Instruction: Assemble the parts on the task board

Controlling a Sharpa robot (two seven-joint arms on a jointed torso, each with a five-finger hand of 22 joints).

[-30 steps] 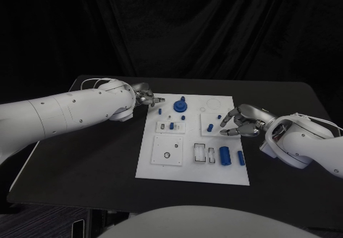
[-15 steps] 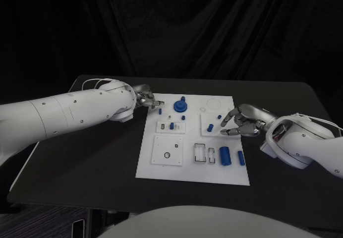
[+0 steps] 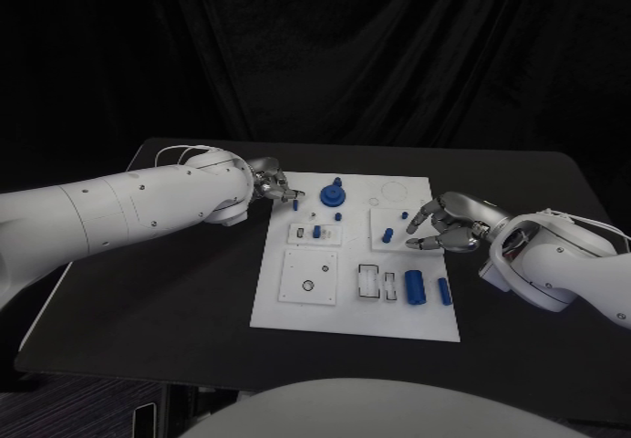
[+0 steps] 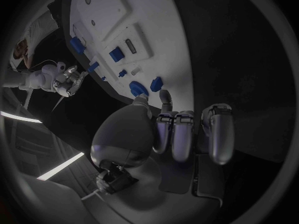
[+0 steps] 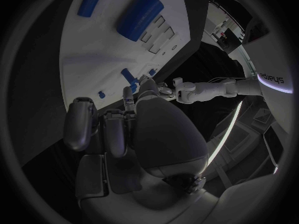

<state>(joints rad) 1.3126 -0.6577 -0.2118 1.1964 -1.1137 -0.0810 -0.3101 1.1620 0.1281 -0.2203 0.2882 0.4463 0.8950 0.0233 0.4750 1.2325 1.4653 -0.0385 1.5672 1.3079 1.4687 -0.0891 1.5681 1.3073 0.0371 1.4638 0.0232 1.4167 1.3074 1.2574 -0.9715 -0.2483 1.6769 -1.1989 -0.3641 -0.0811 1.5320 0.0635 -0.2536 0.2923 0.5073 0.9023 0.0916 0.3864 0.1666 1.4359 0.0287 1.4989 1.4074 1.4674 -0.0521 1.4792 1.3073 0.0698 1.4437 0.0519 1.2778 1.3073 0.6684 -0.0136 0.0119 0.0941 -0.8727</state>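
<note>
On the far left corner of the white task board (image 3: 355, 306), the left robot hand (image 3: 273, 182) hovers with its fingertips drawn together just beside a small blue peg (image 3: 297, 204); whether anything is pinched between them cannot be made out, as the left wrist view has the fingers curled inward over the board's edge. To its right, towards the far middle, stands a round blue gear (image 3: 332, 194) with a stub rising from its centre, and near it more small blue pegs. Nearer, a thick blue cylinder (image 3: 413, 285) lies on its side, with a slimmer blue rod (image 3: 443, 291) just to its right. These parts look like hard, smooth plastic, probably light and rigid, likely to slip or roll under a loose hold; each peg seems best taken across its shaft from above, the cylinder across its middle. At the board's right edge the right robot hand (image 3: 445, 226) rests with fingers curved down beside a short blue pin (image 3: 388, 235), holding nothing that can be seen. The board lies flat in the middle of the black desk (image 3: 158, 301).
</note>
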